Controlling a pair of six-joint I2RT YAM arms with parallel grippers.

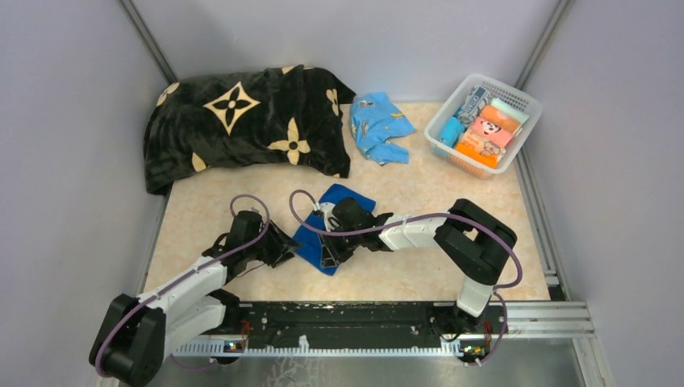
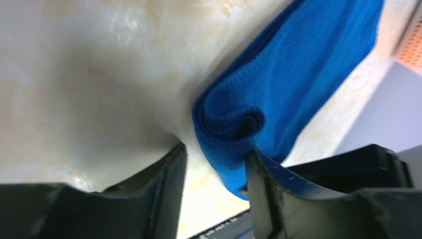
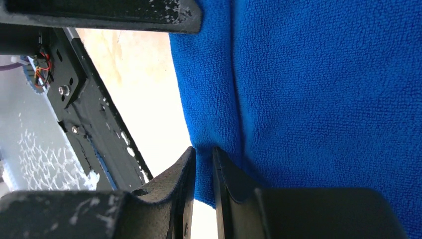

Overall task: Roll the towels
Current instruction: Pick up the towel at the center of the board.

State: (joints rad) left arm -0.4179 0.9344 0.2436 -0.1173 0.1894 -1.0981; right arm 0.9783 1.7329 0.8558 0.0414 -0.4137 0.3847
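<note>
Rolling blue towel [image 1: 347, 199] | mid-surface [image 1: 403, 266], toward front edge | left claw [image 2: 216, 152] released, jaws straddling roll end, probably to guide it | right claw [image 3: 204, 152] clenched on towel hem, likely for tension

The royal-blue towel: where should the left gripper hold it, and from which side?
Probably take the rolled end of the royal-blue towel from its left side, where the spiral shows. The layers are coiled thick there, so the left gripper can straddle them.
</note>
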